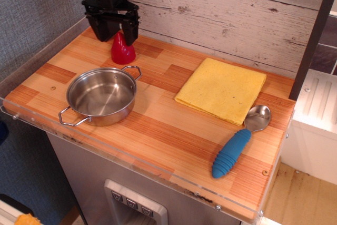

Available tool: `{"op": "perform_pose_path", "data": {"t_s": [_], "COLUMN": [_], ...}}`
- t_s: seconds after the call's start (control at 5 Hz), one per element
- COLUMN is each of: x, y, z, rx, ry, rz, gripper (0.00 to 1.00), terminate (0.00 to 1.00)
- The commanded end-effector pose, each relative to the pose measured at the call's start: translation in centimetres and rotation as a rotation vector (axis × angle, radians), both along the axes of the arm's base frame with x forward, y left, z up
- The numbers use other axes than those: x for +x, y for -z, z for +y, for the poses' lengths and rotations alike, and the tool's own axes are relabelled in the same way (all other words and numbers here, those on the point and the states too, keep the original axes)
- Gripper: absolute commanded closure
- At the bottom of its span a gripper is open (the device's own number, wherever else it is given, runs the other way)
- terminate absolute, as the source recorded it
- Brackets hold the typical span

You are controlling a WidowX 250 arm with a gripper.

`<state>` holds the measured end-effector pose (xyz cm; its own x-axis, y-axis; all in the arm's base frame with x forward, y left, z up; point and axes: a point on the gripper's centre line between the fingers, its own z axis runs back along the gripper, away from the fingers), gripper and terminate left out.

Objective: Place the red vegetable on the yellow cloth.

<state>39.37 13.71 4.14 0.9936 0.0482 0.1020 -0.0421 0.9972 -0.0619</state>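
The red vegetable (122, 52) stands upright, tip up, at the back left of the wooden counter, just behind the steel pan. My black gripper (117, 34) hangs open right above it, one finger on each side of the pointed tip, not closed on it. The yellow cloth (221, 88) lies flat to the right of the middle, well away from the gripper and with nothing on it.
A steel pan (101, 95) with two handles sits at the front left. A spoon with a blue handle (238, 145) lies at the front right beside the cloth. A white plank wall (226, 14) backs the counter; a dark post (313, 35) stands at the right.
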Motion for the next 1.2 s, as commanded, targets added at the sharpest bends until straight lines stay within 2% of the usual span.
{"op": "perform_pose_path", "data": {"t_s": [0.0,0.2,0.4,0.6,0.8,1.0], "x": [0.2,0.1,-0.1,-0.4,-0.8,-1.6], "y": [-0.8,-0.2,0.0,-1.3,-4.8,-7.1], "z": [-0.8,-0.9,-0.9,-1.3,-2.8,-6.3], "rx": [0.014,0.009,0.011,0.02,0.016,-0.04], "ry": [0.019,0.014,0.015,0.038,0.059,0.12], "rz": [-0.026,-0.008,0.0,-0.018,-0.103,-0.159], "gripper": [0.0,0.0,1.0,1.0,1.0,1.0], "terminate": [0.0,0.0,0.0,0.0,0.0,0.0]}}
